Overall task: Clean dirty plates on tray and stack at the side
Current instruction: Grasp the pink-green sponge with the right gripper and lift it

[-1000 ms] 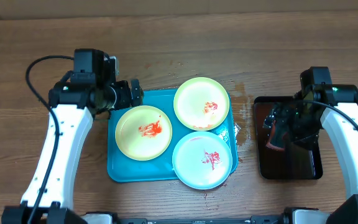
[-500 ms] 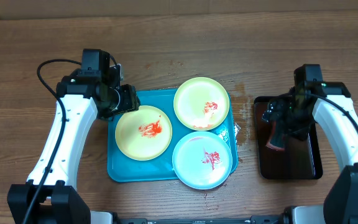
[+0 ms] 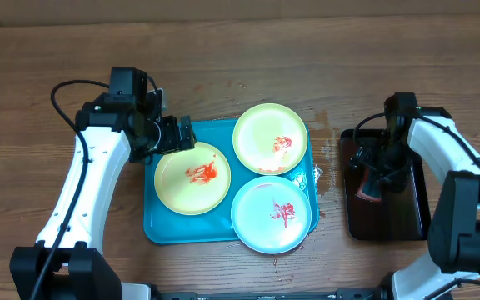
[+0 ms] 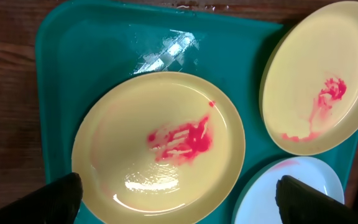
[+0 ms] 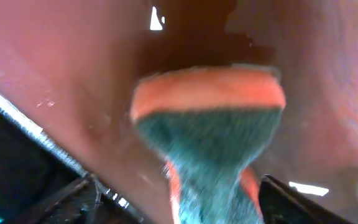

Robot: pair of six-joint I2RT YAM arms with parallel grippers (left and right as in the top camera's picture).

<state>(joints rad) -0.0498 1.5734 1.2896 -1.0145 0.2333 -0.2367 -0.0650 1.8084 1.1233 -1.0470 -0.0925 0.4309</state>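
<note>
Three plates lie on the turquoise tray (image 3: 161, 229): a yellow plate (image 3: 192, 177) at left, a light green plate (image 3: 270, 138) at the back and a light blue plate (image 3: 274, 213) in front. All three carry red smears. My left gripper (image 3: 182, 133) is open above the yellow plate's (image 4: 160, 143) rim, its fingertips (image 4: 61, 196) wide apart. My right gripper (image 3: 375, 171) hangs low over an orange and green sponge (image 5: 207, 118). The right gripper's jaws (image 5: 188, 199) straddle the sponge; one side still shows a gap.
A dark brown tray (image 3: 390, 225) at right holds the sponge (image 3: 367, 190). Water drops (image 3: 323, 167) wet the wood between the two trays. The left arm's black cable (image 3: 65, 92) loops over the table at back left.
The left gripper has barely moved over the tray's back-left corner. The right wrist has come down towards the dark tray and its jaws have narrowed round the sponge.
</note>
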